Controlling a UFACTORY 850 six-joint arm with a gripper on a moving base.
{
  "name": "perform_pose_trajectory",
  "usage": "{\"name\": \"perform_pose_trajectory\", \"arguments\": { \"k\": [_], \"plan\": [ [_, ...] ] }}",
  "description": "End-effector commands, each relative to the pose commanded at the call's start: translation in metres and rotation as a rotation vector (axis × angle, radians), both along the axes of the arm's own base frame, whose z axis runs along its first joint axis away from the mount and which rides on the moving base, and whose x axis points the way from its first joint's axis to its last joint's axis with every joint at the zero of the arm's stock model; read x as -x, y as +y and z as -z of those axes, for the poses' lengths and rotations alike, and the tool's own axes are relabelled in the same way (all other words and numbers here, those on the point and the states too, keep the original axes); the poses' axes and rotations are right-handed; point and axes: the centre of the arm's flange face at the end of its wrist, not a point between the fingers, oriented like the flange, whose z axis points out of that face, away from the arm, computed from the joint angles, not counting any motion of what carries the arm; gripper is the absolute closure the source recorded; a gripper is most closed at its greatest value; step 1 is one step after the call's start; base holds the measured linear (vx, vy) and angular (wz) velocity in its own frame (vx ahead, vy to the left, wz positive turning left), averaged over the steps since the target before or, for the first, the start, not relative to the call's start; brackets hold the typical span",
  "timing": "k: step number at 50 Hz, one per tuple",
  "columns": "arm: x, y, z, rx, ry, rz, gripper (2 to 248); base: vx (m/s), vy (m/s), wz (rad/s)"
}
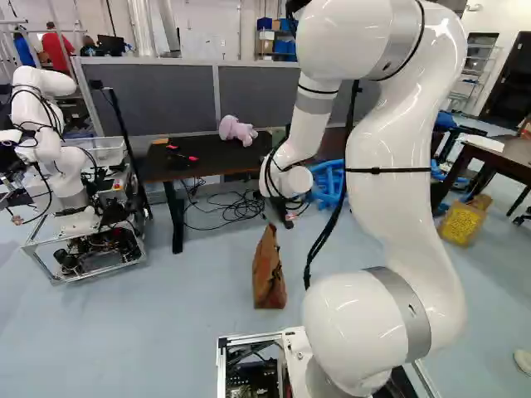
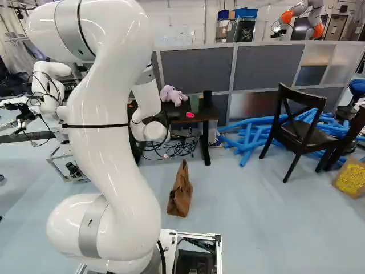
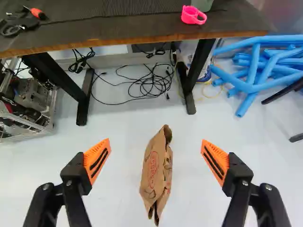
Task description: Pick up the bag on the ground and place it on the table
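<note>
My gripper [image 1: 280,212] hangs at the arm's end before the table, partly hidden by its own wrist in the left base view. In the wrist view the gripper [image 3: 155,150] is open, its orange pads wide apart. A brown paper bag [image 3: 156,171] stands on the floor below, seen between the two fingers, with neither touching it. Both base views show the bag [image 1: 269,275] [image 2: 180,195] upright and narrow, on the near side of the table. The dark table [image 1: 211,159] has a wooden front edge.
On the table lie a purple plush toy [image 1: 238,130], a pink object [image 3: 193,15] and dark tools. Black cables [image 3: 154,85] tangle beneath it. Blue tubes [image 2: 251,137] and a dark chair [image 2: 302,131] stand to its right. Another robot [image 1: 50,141] is at the left.
</note>
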Motion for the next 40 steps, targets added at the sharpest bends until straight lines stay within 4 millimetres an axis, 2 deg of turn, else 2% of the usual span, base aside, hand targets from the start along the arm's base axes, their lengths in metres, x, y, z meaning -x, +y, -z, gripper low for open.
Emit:
{"name": "perform_pose_trajectory", "arguments": {
  "k": [40],
  "plan": [
    [-0.021,-0.001,0.068,0.005,0.307,0.044,3,0.000,0.000,0.000]
  ]
}}
